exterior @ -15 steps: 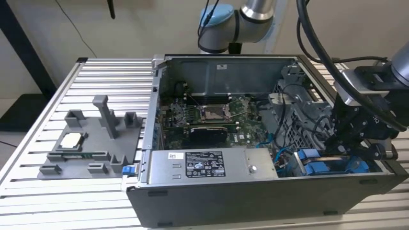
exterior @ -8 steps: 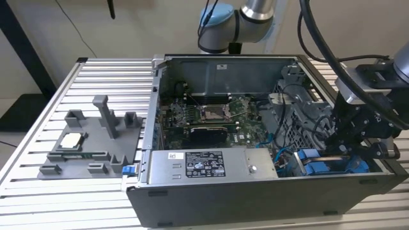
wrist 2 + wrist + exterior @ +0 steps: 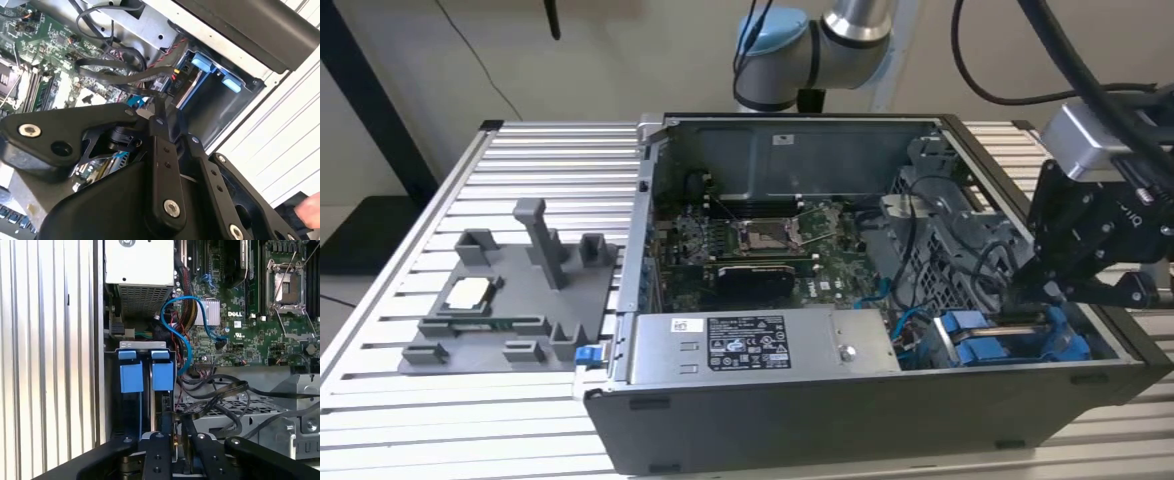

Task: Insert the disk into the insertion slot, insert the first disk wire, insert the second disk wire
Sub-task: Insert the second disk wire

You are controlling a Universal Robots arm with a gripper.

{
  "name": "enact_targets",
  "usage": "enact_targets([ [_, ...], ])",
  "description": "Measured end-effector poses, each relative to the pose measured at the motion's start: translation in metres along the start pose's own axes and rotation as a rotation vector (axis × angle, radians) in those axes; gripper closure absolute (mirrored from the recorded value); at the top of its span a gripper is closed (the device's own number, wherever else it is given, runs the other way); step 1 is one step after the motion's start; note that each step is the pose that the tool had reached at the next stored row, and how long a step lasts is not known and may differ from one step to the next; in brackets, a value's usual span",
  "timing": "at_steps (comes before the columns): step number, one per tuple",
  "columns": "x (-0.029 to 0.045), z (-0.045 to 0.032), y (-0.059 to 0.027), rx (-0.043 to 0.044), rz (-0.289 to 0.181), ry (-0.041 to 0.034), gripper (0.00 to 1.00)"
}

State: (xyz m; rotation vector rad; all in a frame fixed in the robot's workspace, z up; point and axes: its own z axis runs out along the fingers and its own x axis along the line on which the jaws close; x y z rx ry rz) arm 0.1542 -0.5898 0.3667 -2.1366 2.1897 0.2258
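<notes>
Black linkages of the hand (image 3: 172, 440) are filling the near edge in both wrist views, its two slim fingers (image 3: 159, 460) standing close together and appearing to be pinching a thin dark wire connector (image 3: 166, 412) between their tips; the grip itself is too hidden to call firmly.

Going from the exterior view's left to its right: a grey parts holder (image 3: 507, 300) is lying on the ribbed metal surface (image 3: 400, 420), well apart from the work. Next, the open computer case (image 3: 854, 400) is sitting with its labelled power-supply box (image 3: 747, 345) along the near wall and the green motherboard (image 3: 761, 250) behind it. At the case's near corner on the exterior view's right, the disk (image 3: 1001, 345) in its blue carrier is already sitting inside the insertion slot (image 3: 1087, 350), blue tabs showing. The hand is hanging directly over it, fingertips reaching down among the cables (image 3: 947, 215).

In the first wrist view the blue carrier tabs (image 3: 145, 375) are standing seated in the bay, with a blue cable (image 3: 187, 330) looping past them toward the motherboard.

Judging from this, the disk step looks done and a wire insertion is in hand; which of the two wires cannot be told. Seating it would call for lining the connector squarely with the disk's port and pressing straight, without snagging neighbouring cables.
</notes>
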Motion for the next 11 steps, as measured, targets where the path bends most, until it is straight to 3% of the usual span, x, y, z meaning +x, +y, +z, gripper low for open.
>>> enact_targets([
  [11, -0.0006, -0.0037, 0.0002, 0.0, 0.0, -0.0001, 0.76],
])
